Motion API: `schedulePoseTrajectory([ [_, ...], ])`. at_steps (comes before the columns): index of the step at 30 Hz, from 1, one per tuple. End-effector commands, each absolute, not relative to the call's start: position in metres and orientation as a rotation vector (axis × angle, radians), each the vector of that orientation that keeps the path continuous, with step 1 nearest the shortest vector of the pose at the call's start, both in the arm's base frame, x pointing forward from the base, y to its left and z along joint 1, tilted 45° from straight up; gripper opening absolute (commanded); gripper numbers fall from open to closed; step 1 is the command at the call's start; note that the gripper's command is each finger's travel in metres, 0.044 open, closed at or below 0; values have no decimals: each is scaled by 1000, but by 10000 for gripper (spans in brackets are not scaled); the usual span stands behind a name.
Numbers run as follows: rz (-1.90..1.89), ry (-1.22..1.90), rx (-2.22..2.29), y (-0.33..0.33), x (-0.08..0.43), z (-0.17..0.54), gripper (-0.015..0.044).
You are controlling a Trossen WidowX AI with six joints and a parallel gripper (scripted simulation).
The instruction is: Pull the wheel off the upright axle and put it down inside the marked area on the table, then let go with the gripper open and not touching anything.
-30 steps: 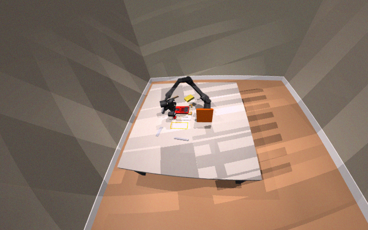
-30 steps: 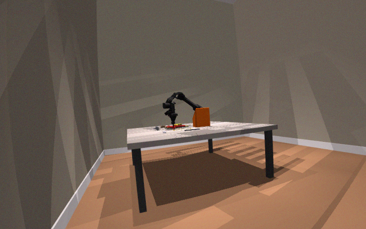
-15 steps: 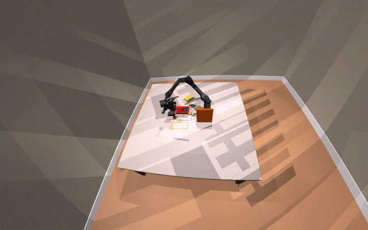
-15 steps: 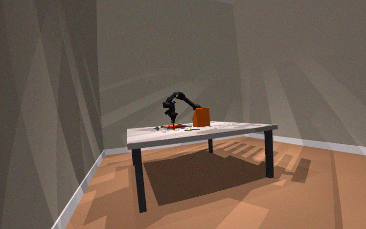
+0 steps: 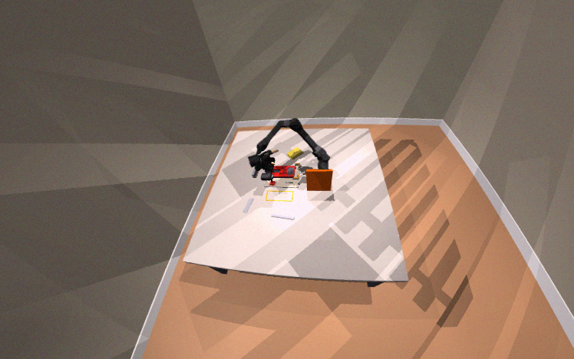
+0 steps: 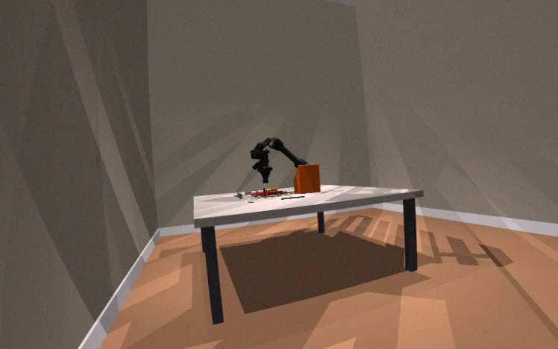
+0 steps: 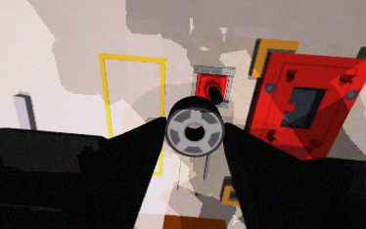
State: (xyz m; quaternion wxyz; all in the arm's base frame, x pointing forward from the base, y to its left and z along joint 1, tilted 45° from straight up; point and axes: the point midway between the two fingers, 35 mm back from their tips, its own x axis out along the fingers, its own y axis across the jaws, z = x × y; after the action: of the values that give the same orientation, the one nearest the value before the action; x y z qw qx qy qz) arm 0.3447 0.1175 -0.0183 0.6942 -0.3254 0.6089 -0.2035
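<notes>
My gripper (image 7: 194, 125) (image 6: 265, 180) is shut on the wheel (image 7: 195, 142), a black tyre with a grey spoked hub. The wheel is off the axle and held above the table. The black upright axle (image 7: 215, 95) (image 6: 264, 190) stands bare on its small red base (image 7: 202, 79) (image 5: 272, 182), just beyond the wheel in the wrist view. The marked area (image 7: 132, 58) (image 5: 279, 200) is a yellow outline on the table, left of the axle in the wrist view. The wheel is outside this outline in the wrist view. The wheel is too small to make out clearly in the top and exterior views.
A red plate (image 7: 338, 128) (image 5: 277, 169) with a dark window lies beside the axle base. A large orange block (image 5: 318, 179) (image 6: 309, 179) stands near the arm's base. A yellow block (image 5: 294, 153) lies farther back. Two pale bars (image 5: 248, 205) (image 5: 282, 217) lie near the outline.
</notes>
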Motion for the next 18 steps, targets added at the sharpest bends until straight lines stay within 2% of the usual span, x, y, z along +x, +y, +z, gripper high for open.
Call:
schedulePoseTrajectory([
  [1, -449, 1379, -737, 134, 321, -42, 0],
  [10, -456, 1378, -732, 164, 279, -76, 0],
  [18, -457, 1377, -732, 158, 280, -83, 0],
])
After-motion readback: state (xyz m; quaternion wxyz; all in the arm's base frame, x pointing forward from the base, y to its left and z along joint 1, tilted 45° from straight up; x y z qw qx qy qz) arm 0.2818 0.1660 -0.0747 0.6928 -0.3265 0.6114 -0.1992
